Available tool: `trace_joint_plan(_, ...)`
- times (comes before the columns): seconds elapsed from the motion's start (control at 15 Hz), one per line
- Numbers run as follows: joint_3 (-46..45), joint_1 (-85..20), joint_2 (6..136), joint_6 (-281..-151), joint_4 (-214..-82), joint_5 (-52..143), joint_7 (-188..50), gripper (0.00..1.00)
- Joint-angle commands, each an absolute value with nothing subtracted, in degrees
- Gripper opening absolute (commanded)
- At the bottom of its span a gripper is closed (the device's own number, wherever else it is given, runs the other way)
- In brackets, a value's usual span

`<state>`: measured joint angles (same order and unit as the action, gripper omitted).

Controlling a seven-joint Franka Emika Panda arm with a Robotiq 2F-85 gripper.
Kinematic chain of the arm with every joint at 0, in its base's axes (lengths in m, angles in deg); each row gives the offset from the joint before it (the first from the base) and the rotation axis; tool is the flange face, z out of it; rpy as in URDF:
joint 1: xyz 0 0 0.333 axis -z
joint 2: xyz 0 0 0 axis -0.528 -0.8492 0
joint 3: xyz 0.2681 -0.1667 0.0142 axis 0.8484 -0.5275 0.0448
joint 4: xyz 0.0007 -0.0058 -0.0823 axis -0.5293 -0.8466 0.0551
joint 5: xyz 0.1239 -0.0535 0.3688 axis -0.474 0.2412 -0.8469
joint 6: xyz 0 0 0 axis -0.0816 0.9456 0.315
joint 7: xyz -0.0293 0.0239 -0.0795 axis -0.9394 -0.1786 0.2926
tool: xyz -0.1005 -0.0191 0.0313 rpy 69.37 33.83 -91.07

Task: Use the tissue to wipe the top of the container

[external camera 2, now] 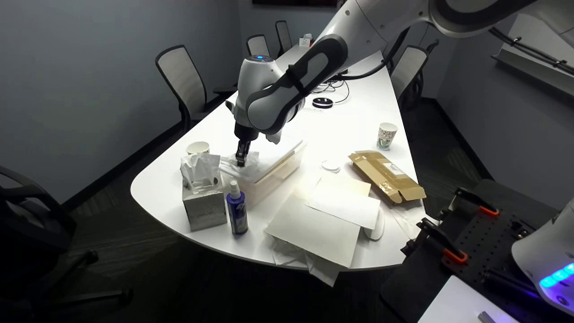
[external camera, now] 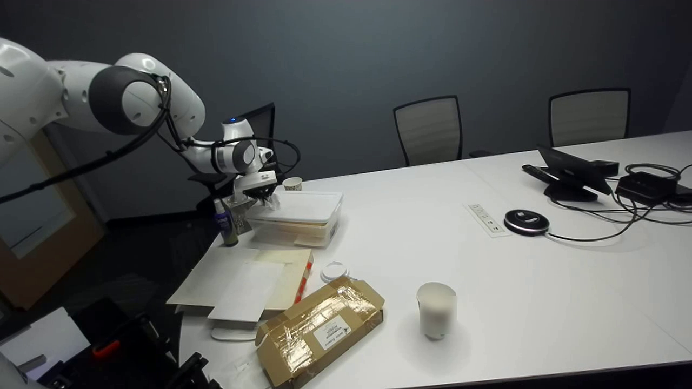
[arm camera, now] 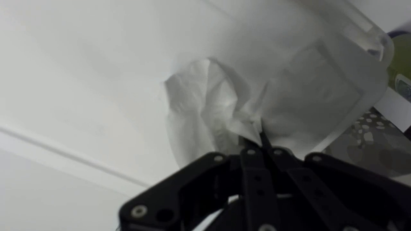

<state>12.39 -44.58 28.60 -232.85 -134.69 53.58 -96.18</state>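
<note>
We log the black two-fingered claw (arm camera: pixel 257 141) pinching crumpled white paper tissue (arm camera: pixel 205 109) atop the flat white lid (external camera: pixel 305 205) of the translucent rectangular container (external camera 2: pixel 278 180). Near the container, we note an upright purple spray bottle (external camera 2: pixel 237 211) on the white surface (external camera: pixel 405 232).

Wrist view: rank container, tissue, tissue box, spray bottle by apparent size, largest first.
1. container
2. tissue
3. tissue box
4. spray bottle
All but the tissue run off the frame; only visible parts ranked.

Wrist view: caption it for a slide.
Fingers pinching a crumpled tissue over the top of the white container.
</note>
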Motion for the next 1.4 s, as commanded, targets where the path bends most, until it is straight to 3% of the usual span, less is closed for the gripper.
trace_joint_plan(0.0,11.78,-45.10,25.04,-229.84,-127.45,55.27,-97.39,0.00)
trace_joint_plan(0.4,9.52,-44.81,24.53,-230.61,-124.22,56.61,-96.58,0.00)
trace_joint_plan(0.93,4.83,-44.22,27.94,-232.40,-131.07,57.41,-93.90,0.00)
trace_joint_plan(1.33,10.46,-41.12,35.54,-229.17,-139.63,55.02,-96.53,0.00)
